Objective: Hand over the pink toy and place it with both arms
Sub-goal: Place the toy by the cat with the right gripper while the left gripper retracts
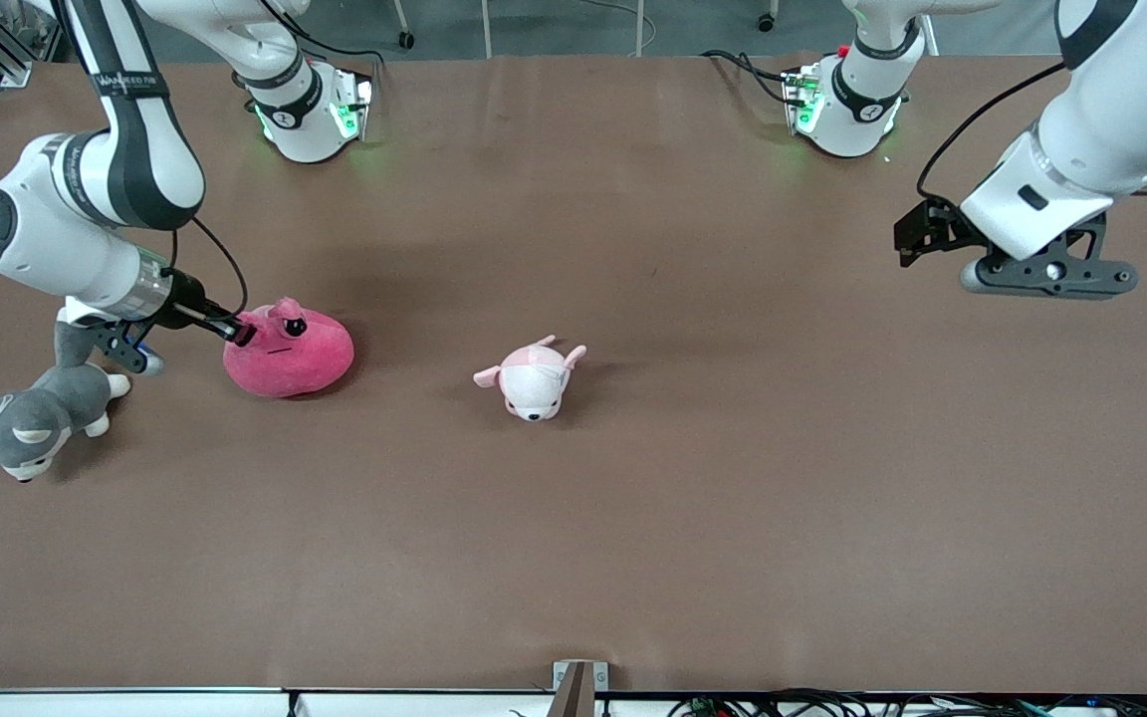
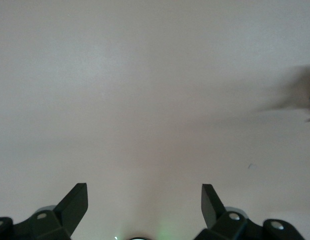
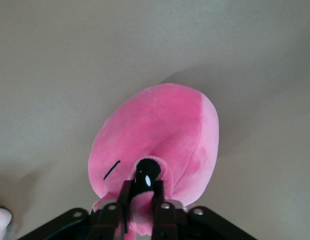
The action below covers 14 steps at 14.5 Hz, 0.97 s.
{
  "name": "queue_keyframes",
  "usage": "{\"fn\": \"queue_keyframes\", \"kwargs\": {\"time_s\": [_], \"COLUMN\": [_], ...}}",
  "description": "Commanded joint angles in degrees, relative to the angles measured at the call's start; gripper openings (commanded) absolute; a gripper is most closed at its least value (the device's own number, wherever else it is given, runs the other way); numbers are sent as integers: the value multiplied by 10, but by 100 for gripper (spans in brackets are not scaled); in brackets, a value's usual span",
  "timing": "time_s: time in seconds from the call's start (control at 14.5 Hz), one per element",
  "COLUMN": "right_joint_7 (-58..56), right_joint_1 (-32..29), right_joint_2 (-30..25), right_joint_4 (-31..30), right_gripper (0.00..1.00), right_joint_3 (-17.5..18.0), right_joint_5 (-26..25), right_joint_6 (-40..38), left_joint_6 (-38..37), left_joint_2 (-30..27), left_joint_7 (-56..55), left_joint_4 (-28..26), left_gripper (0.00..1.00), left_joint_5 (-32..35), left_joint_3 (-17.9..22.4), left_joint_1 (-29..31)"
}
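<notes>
The pink toy (image 1: 293, 354) is a round hot-pink plush blob with a dark bulging eye and a frown, lying on the brown table toward the right arm's end. My right gripper (image 1: 240, 333) is shut on the toy's edge beside the eye. In the right wrist view the fingers (image 3: 126, 200) pinch pink fabric just under the black eye, and the toy's body (image 3: 160, 130) fills the middle. My left gripper (image 1: 917, 239) hangs open and empty over bare table at the left arm's end. Its two fingertips (image 2: 75, 200) stand wide apart.
A grey-and-white plush dog (image 1: 31, 423) lies near the right gripper, closer to the front camera. A small white-and-pale-pink plush animal (image 1: 534, 378) lies near the table's middle. The arm bases (image 1: 315, 115) stand along the table's back edge.
</notes>
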Motion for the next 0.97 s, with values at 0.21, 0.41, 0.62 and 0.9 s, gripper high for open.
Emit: {"fn": "queue_keyframes", "kwargs": {"time_s": [0.21, 0.41, 0.62, 0.9], "right_joint_7": [-87, -174, -197, -244], "right_joint_1": [-20, -28, -24, -29], "right_joint_2": [12, 13, 13, 13], "right_joint_4": [75, 155, 218, 291], "right_gripper": [100, 100, 100, 100], "right_joint_3": [8, 8, 9, 8], "right_joint_5": [0, -40, -108, -109], "right_joint_6": [-50, -108, -157, -246], "left_joint_6": [-6, -7, -15, -29], "left_joint_2": [-8, -13, -12, -26], "left_joint_7": [80, 96, 102, 91], "left_joint_4": [7, 6, 29, 64], "left_gripper": [100, 100, 100, 100], "left_joint_5": [12, -5, -5, -6], "left_joint_3": [-4, -5, -3, -4], "left_joint_1": [40, 71, 90, 93]}}
